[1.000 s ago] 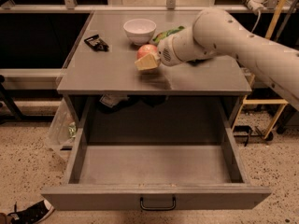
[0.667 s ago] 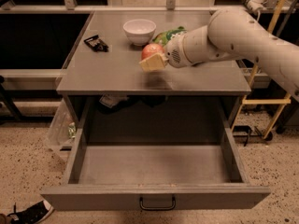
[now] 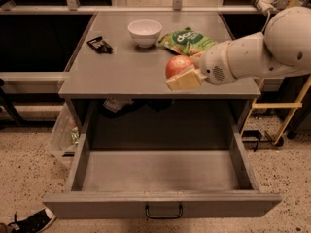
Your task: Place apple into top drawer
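- Claw [image 3: 183, 73]: clamped on the apple [image 3: 177, 64], one cream finger [image 3: 183, 80] under it and the other behind, on the side towards the wrist.
- Apple: reddish with a paler patch, in the grip, seen against the front right part of the counter [image 3: 121, 74], close to its front edge and not in the drawer.
- White arm [image 3: 262, 52]: reaching in from the right, wrist pointing left towards the apple.
- Top drawer [image 3: 97, 205]: pulled out wide below the counter, grey floor bare, small dark handle [image 3: 164, 211] in the middle of its flat front.
- White bowl [image 3: 145, 32]: upright at the back of the counter, well apart from the apple.
- Green snack bag [image 3: 187, 40]: lying flat just right of the bowl, behind the apple.
- Small dark packet [image 3: 99, 44]: on the left of the counter, left of the bowl.
- Dark shoe [image 3: 31, 222]: on the speckled floor at the lower left, beside the drawer's front corner.
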